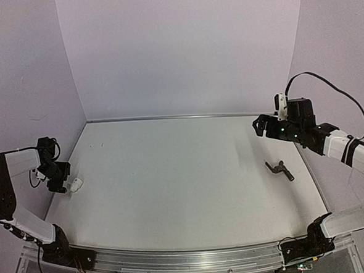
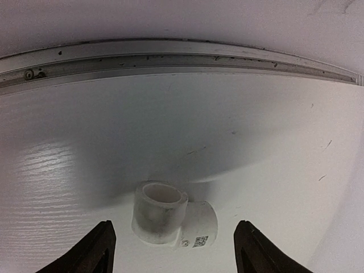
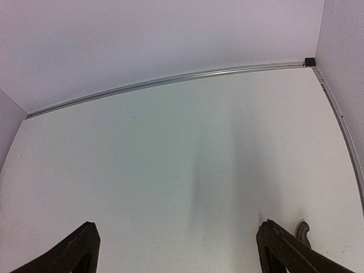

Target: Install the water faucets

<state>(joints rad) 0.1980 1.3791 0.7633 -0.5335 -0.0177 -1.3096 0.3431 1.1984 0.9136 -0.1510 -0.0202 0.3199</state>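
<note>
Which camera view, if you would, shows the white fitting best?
The left wrist view: the white fitting fills the foreground, its open bore clear. The top external view shows only a small blob beside the left tool; the right wrist view misses it.

Only a tip of the black tap [image 3: 303,232] shows behind the right end effector [image 3: 176,244].
</note>
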